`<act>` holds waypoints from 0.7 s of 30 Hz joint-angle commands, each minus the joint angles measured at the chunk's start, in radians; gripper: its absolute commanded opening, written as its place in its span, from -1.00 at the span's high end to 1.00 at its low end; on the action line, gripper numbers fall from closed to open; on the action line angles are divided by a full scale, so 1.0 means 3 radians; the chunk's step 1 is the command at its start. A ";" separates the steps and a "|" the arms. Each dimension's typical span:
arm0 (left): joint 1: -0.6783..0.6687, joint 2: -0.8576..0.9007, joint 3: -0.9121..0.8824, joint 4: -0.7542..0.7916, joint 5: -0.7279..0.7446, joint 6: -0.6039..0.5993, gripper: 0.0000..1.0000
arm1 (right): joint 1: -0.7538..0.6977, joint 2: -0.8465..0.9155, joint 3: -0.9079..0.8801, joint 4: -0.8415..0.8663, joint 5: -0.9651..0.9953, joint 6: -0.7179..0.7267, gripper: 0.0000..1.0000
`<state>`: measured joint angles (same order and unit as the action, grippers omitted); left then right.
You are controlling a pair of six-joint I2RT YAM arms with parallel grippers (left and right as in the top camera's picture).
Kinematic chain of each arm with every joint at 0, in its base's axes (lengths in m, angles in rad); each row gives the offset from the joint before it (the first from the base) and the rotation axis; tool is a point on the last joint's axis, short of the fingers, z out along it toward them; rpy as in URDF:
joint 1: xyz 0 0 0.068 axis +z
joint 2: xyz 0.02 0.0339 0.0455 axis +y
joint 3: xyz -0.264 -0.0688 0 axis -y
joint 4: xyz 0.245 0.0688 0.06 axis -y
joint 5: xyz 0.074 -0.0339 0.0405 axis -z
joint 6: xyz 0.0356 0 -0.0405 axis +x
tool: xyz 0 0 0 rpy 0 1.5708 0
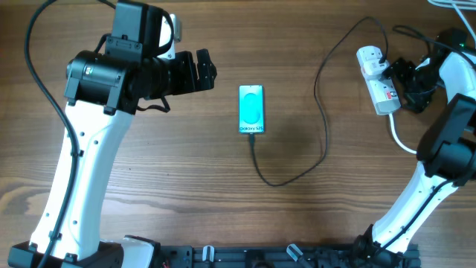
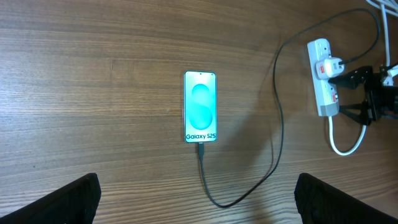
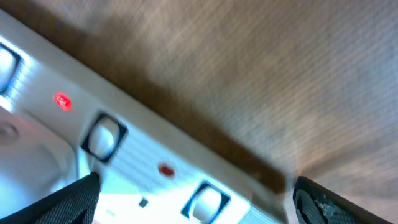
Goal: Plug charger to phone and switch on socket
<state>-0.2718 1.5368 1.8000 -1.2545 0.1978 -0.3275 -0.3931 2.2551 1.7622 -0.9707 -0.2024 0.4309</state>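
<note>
The phone (image 1: 251, 109) lies screen-up mid-table, its cyan screen lit; it also shows in the left wrist view (image 2: 200, 107). The charger's thin black cable (image 1: 321, 119) runs from the phone's bottom edge (image 2: 200, 147), loops right and goes up to the white plug head (image 2: 331, 65) seated in the socket (image 1: 375, 89). My left gripper (image 1: 204, 71) is open and empty, left of the phone and apart from it (image 2: 198, 199). My right gripper (image 1: 407, 80) is open, close over the socket's right side (image 3: 199, 199). The socket (image 3: 143, 168) fills the lower left of that view; a red light (image 3: 61, 100) glows on it.
The socket's thick white cord (image 1: 401, 141) curls off its near end toward the back right corner. White cables (image 1: 416, 37) lie at the back right corner. Bare wooden table (image 1: 149, 171) surrounds the phone.
</note>
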 commanded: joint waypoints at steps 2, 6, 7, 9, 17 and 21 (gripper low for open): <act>0.0022 -0.0036 0.0003 0.0003 -0.0031 0.0019 -1.00 | 0.0062 -0.0463 -0.0025 -0.0134 0.0332 0.0164 -0.99; 0.0022 -0.0036 0.0003 0.0004 -0.0031 0.0019 -1.00 | 0.0062 -0.0818 -0.0025 -0.0226 0.0342 0.0197 -0.99; 0.0022 -0.0036 0.0003 0.0003 -0.0031 0.0019 -1.00 | 0.0062 -0.0946 -0.0025 -0.0273 0.0342 0.0234 -0.99; 0.0022 -0.0036 0.0003 0.0003 -0.0031 0.0019 -1.00 | 0.0062 -0.1180 -0.0025 -0.0371 0.0340 0.0235 -0.99; 0.0022 -0.0036 0.0003 0.0003 -0.0031 0.0019 -1.00 | 0.0094 -0.2234 -0.0170 -0.0921 0.0312 0.0187 -1.00; 0.0022 -0.0036 0.0003 0.0004 -0.0031 0.0019 -1.00 | 0.0231 -0.2925 -0.0609 -0.0814 0.0292 0.0052 -0.99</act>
<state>-0.2718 1.5368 1.8000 -1.2545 0.1982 -0.3275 -0.3618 1.5379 1.6760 -1.2278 -0.1223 0.4793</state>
